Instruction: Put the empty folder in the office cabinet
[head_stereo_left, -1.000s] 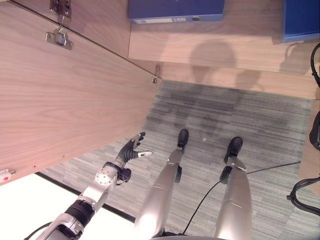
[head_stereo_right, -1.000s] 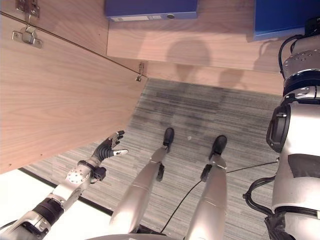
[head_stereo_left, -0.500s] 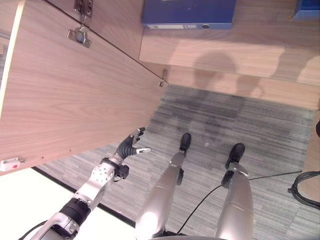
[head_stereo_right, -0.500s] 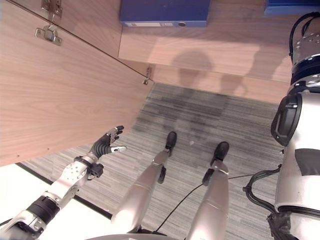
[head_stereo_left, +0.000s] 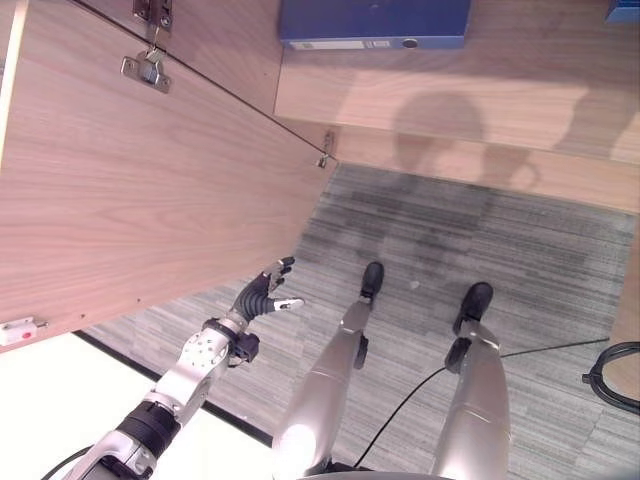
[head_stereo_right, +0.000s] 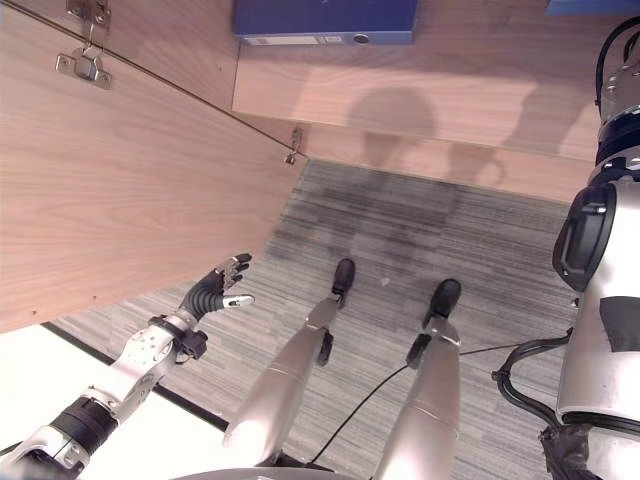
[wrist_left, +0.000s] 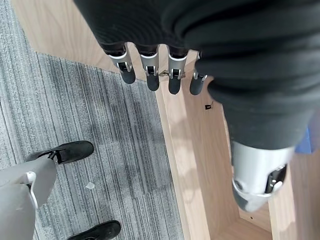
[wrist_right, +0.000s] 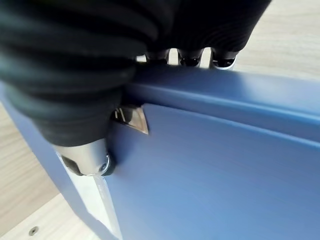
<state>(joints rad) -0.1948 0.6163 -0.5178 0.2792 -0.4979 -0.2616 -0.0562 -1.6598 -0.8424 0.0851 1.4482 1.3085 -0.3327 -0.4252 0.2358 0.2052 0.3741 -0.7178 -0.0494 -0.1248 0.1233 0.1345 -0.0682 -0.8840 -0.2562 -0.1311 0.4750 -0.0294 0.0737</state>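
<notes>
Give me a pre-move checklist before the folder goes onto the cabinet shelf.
1. Grip: right hand clamped over the blue folder edge, thumb on its face: ok.
2. Cabinet door swung open: ok.
3. Left hand open, holding nothing, beside the door's lower edge: ok.
4. Shelf space: another blue binder lies on the shelf, bare wood beside it: ok.
5. Folder empty: cannot tell.

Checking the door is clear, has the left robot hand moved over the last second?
No. The left robot hand hangs open by the cabinet door's lower edge, placed as before against that edge; only the camera shifted.
</notes>
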